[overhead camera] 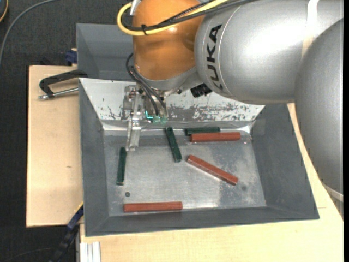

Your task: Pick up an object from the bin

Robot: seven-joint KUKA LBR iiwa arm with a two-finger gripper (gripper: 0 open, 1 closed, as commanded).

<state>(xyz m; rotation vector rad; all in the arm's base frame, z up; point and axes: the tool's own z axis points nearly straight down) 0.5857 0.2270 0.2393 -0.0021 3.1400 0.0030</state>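
My gripper (143, 127) hangs left of the dark green stick (173, 144); spread or pressed together, cannot tell. I should centre over the stick first.

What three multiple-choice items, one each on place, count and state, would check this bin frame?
1. Where is the gripper?
A. over the front right corner
B. by the back wall, left of centre
C. outside the bin

2. How many red-brown sticks lie in the bin?
A. one
B. three
C. five

3. How does the front stick lie?
A. flat, along the front wall
B. standing on end
C. leaning on the left wall

Key: B, it hangs close to the back wall's left part; B, the front stick, the slanted stick and the back stick; A, its whole length rests on the floor.
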